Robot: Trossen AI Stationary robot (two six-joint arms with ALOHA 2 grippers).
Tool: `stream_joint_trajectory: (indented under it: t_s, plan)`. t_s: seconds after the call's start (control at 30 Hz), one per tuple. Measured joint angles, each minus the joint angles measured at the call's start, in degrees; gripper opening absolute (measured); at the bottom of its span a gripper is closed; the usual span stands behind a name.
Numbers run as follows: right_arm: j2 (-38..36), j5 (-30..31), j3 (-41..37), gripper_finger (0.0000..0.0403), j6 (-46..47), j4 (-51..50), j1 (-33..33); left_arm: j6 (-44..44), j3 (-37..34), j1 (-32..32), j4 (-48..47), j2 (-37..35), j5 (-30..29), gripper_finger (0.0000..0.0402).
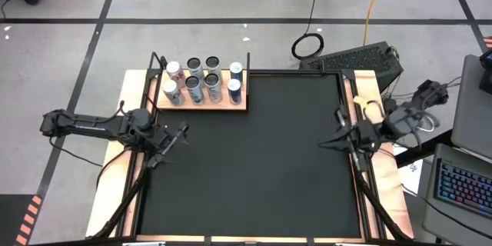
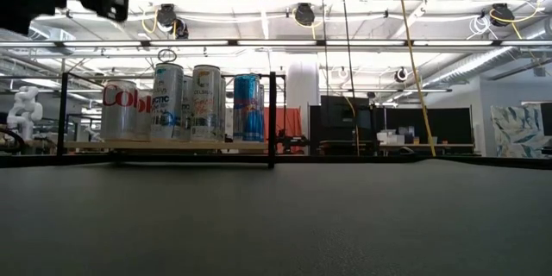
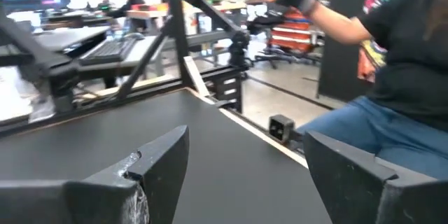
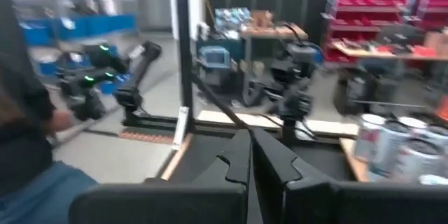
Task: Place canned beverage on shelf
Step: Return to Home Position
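Several beverage cans (image 1: 201, 81) stand upright on their bases on the shelf (image 1: 241, 105), a light-wood board with thin black corner rods at the mat's far left. The low view shows the cans (image 2: 172, 103) in a row on the board (image 2: 164, 147). At the mat's left edge, nearer than the shelf, my left gripper (image 1: 181, 132) hangs open with nothing between its fingers (image 3: 157, 164). My right gripper (image 1: 326, 142) is shut and empty at the mat's right edge; its wrist view shows the closed fingertips (image 4: 250, 147) and the cans (image 4: 392, 143) far off.
The black mat (image 1: 254, 169) lies bare between the two grippers, edged by narrow wooden strips (image 1: 138, 84). A dark case (image 1: 361, 60) and cables sit beyond the far right corner, and a keyboard (image 1: 461, 188) lies at the right. A person (image 3: 392, 77) sits beside the table.
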Motion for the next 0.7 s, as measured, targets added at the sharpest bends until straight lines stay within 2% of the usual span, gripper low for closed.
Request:
stream_joint_trajectory:
  t_s: [0.13,0.27,0.4,0.6,0.7]
  plan:
    - [-4.6,-4.4,-15.0,0.0000,-2.3,14.8,0.0,-2.3,-4.1,0.0,4.6,-0.1,-4.9,0.0283]
    - [-5.8,-7.4,-26.1,0.0000,-4.8,27.2,0.0,-2.3,-7.0,0.0,4.5,-0.1,-12.9,0.0283]
    - [-5.6,-11.6,-32.9,0.0000,-5.8,33.5,0.0,-2.3,-9.7,0.0,4.0,0.0,-22.6,0.0283]
    - [-5.4,-11.7,-40.4,0.0000,-5.8,38.3,0.0,-2.3,-13.2,0.0,5.2,0.0,-34.7,0.0283]
    - [-5.3,-11.7,-43.9,0.0000,-6.2,41.9,0.0,-2.3,-13.9,0.0,5.3,0.0,-38.3,0.0283]
